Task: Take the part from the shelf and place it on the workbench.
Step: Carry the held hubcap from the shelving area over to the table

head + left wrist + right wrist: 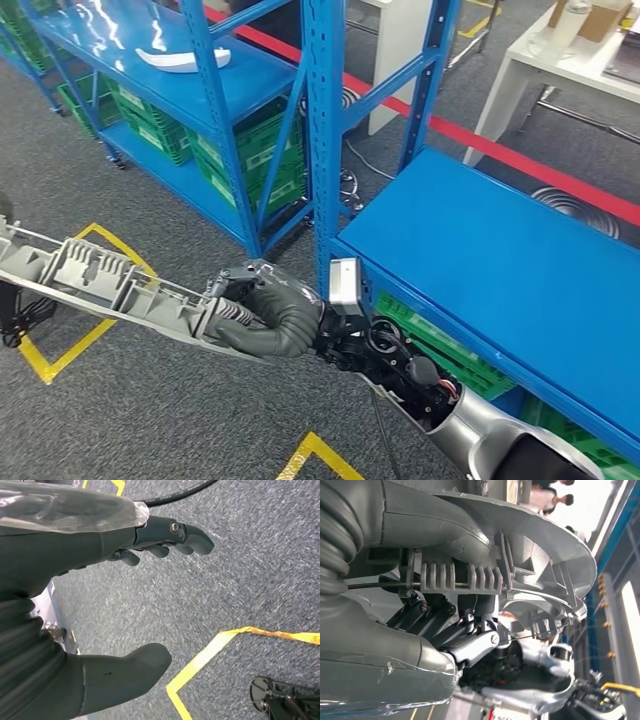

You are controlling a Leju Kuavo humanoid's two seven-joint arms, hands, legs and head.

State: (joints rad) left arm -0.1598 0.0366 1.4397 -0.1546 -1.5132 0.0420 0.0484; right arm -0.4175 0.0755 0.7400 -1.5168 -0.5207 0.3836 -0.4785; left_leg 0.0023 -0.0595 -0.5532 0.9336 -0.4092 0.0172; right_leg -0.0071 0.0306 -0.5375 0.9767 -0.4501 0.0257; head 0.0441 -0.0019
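Grey plastic part (98, 280) is gripped at one end by the right hand (264, 310), its long axis running away from the blue shelf (513, 270), while the left hand (113, 600) is held spread.

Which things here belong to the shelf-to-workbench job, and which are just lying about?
Job:
- long grey ribbed part, gripped by the right robot hand
- blue shelf

Lying about:
- white curved piece on the shelf
- green crates
- yellow floor tape
- white table

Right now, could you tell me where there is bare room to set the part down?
The blue shelf top right of the upright post is bare. The farther shelf holds a white part near its middle. The right robot hand grips the grey part.
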